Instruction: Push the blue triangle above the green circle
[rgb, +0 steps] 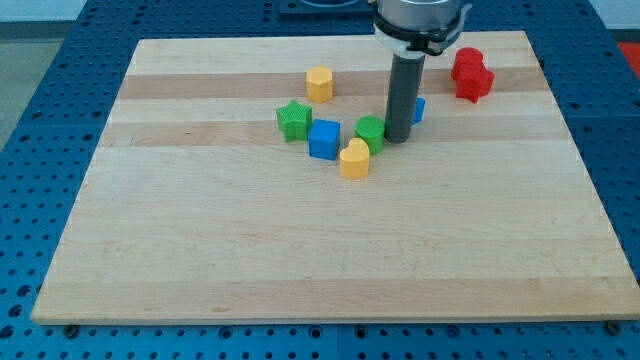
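Observation:
The green circle (370, 132) sits near the board's middle top. My tip (397, 139) stands just to its right, touching or nearly touching it. The blue triangle (418, 110) is mostly hidden behind the rod; only a small blue part shows on the rod's right side, up and to the right of the green circle.
A blue cube (323, 139) and a yellow heart (354, 159) lie left of and below the green circle. A green star (294, 121) is further left. A yellow hexagon (319, 84) is toward the top. Red blocks (471, 74) sit at the top right. The wooden board (300, 250) has blue perforated table around it.

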